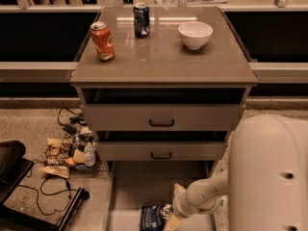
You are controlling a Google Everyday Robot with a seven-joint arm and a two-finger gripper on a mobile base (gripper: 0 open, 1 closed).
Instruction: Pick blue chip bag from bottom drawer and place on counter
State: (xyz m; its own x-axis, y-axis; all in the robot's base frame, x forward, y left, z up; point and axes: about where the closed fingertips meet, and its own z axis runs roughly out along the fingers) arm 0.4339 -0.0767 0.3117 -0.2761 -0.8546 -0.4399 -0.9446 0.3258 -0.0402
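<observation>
The blue chip bag (153,217) lies in the bottom drawer (144,184), which is pulled out at the bottom edge of the camera view; only the bag's top part shows. My gripper (172,207) is low over the drawer at the bag's right edge, with its tan fingers (178,190) spread open and nothing between them. The counter (163,57) is the glossy grey-brown top of the cabinet, above and behind the gripper.
On the counter stand an orange soda can (103,41), a dark blue soda can (141,19) and a white bowl (195,34). The two upper drawers (161,118) are slightly open. Wrappers and cables (67,153) litter the floor at left. My white arm (269,177) fills the lower right.
</observation>
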